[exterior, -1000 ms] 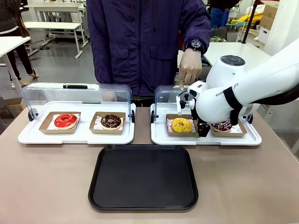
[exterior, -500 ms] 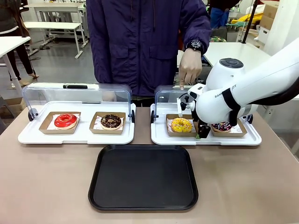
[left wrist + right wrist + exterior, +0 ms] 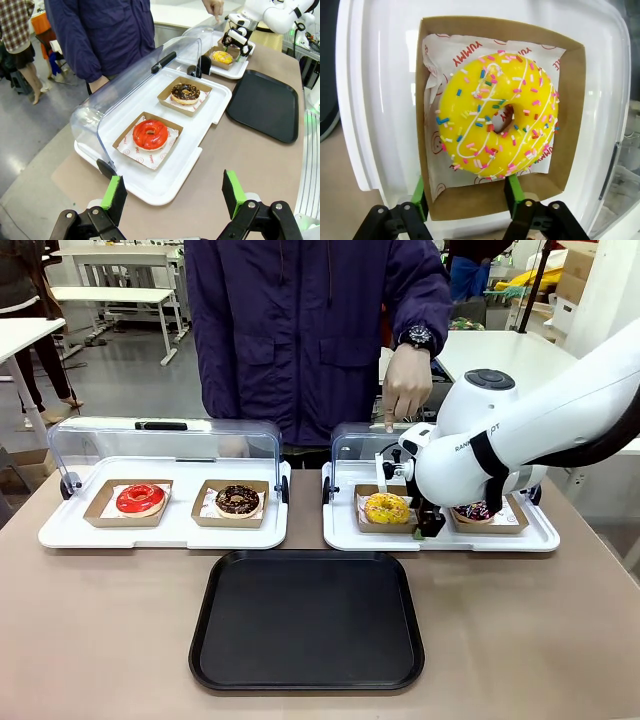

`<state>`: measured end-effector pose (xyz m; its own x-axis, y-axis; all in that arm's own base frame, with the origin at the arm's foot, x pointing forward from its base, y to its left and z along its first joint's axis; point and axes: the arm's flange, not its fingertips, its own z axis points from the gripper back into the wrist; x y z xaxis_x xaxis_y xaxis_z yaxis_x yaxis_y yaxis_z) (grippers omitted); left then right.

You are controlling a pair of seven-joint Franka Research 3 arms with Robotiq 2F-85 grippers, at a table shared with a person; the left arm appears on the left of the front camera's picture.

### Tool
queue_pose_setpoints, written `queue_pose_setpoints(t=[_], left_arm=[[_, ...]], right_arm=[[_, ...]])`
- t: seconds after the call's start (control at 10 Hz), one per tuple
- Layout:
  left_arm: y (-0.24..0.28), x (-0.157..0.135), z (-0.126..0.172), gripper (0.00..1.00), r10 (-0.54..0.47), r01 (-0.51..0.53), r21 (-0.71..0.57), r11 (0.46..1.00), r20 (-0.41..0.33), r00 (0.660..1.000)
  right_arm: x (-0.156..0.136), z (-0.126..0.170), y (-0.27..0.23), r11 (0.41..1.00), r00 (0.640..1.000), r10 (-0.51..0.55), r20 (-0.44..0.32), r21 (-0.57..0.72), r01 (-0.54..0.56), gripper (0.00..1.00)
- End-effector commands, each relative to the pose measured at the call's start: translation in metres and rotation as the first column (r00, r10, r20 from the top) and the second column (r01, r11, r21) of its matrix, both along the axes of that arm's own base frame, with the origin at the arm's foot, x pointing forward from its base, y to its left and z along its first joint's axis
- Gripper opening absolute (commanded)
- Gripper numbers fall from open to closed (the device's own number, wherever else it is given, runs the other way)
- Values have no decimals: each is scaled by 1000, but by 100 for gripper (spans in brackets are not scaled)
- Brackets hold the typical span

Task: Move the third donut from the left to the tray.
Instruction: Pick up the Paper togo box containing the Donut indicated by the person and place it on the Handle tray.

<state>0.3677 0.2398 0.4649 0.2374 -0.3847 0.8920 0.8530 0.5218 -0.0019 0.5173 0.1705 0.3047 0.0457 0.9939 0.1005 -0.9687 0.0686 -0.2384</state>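
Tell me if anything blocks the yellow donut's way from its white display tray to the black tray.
Nothing visible does. The yellow donut in its holder sits near the display tray's front edge, the right claw at the holder's wall. The black tray lies just in front, with bare table between.

Your left gripper (image 3: 172,197): fingers spread, holding nothing, above the counter (image 3: 240,165).
Near you: red donut (image 3: 150,134), chocolate donut (image 3: 185,93).
Far end: yellow donut (image 3: 222,57), black tray (image 3: 266,103).

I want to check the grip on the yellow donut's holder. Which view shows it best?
The right wrist view: the right gripper straddles the near wall of the cardboard holder. The front view has the arm partly covering it; the left wrist view shows it small and far off.
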Motion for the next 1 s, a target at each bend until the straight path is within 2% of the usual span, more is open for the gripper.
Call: queue_pose_setpoints(t=[0.0, 0.1, 0.5, 0.9], left_arm=[[0, -2, 1, 100, -12, 12, 5, 1000, 3, 1000], [0, -2, 1, 100, -12, 12, 5, 1000, 3, 1000], [0, -2, 1, 100, -12, 12, 5, 1000, 3, 1000], [0, -2, 1, 100, -12, 12, 5, 1000, 3, 1000]], right_arm=[[6, 0, 1, 1000, 1000, -22, -12, 19, 22, 35], [5, 0, 1, 1000, 1000, -17, -14, 18, 17, 0], [5, 0, -1, 1000, 999, -4, -32, 16, 4, 0], [2, 1, 0, 1000, 1000, 0, -12, 0, 0, 0]])
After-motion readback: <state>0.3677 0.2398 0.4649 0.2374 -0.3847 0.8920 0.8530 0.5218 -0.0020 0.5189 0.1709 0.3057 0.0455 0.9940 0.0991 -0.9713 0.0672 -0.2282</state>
